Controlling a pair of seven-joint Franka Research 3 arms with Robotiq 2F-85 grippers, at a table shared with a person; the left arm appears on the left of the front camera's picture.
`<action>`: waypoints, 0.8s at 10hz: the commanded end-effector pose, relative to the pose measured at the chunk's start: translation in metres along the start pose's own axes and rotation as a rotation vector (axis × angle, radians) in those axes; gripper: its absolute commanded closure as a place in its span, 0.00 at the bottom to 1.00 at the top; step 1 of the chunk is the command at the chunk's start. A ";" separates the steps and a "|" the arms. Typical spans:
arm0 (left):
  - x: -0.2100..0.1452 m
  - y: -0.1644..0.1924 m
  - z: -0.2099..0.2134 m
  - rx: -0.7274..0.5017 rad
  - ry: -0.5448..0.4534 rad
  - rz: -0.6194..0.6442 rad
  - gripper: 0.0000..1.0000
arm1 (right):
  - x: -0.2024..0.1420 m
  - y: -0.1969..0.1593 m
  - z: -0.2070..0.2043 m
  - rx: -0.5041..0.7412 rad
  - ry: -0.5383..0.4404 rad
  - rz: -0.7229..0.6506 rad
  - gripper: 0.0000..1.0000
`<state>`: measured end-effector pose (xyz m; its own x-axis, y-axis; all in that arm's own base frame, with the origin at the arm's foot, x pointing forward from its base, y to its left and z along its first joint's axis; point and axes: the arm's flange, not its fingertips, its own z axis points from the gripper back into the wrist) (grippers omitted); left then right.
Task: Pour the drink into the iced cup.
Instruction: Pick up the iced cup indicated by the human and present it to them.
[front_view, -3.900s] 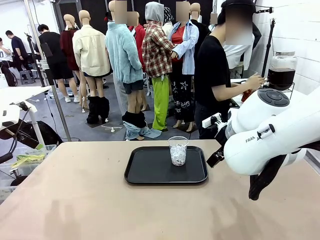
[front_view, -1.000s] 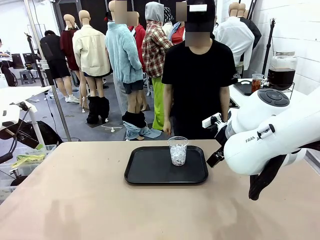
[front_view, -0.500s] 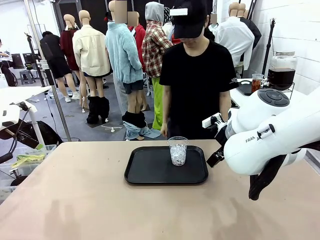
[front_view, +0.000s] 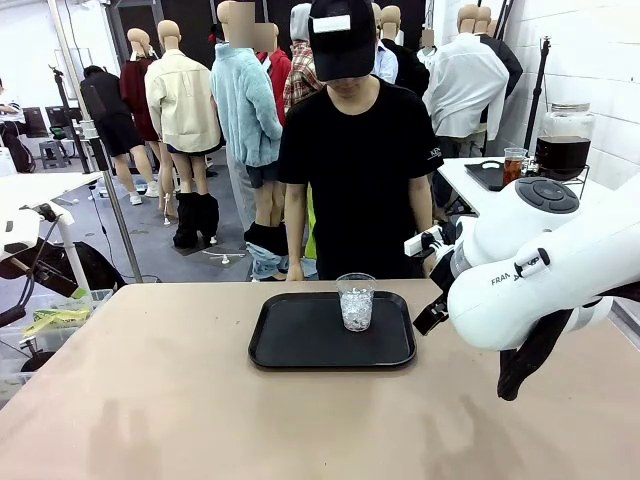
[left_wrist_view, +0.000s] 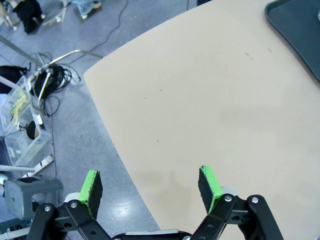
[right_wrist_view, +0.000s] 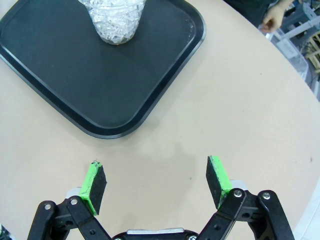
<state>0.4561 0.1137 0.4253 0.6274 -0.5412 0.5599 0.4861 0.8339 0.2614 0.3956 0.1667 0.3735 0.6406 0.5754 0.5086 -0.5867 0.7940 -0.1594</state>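
While both hang wide open and empty, the left gripper (left_wrist_view: 150, 181) over the table edge and the right gripper (right_wrist_view: 156, 177) near the black plastic tray (front_view: 300, 345), the clear ice-filled cup (front_view: 355, 300) stands on that tray, mouth up, long axis vertical. The small cup of red-brown drink (front_view: 514, 165) waits upright, well away on the white side table (front_view: 465, 185). Watch out: a hasty pour could splash off the ice or tip the light cup.

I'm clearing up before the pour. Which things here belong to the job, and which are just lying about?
Job:
iced cup
tray under it
glass of drink
drink jar

Lying about:
plastic bins on the floor
cables on the floor
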 end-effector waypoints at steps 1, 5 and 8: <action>0.000 -0.001 0.000 0.008 -0.001 -0.002 0.00 | 0.000 0.001 0.000 0.001 0.000 0.000 0.00; 0.000 -0.001 0.000 0.008 -0.001 -0.002 0.00 | 0.000 0.001 0.000 0.001 0.000 0.000 0.00; 0.000 -0.001 0.000 0.008 -0.001 -0.002 0.00 | 0.000 0.001 0.000 0.001 0.000 0.000 0.00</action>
<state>0.4561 0.1137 0.4253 0.6274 -0.5412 0.5599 0.4861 0.8339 0.2614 0.3956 0.1667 0.3735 0.6406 0.5754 0.5086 -0.5866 0.7940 -0.1594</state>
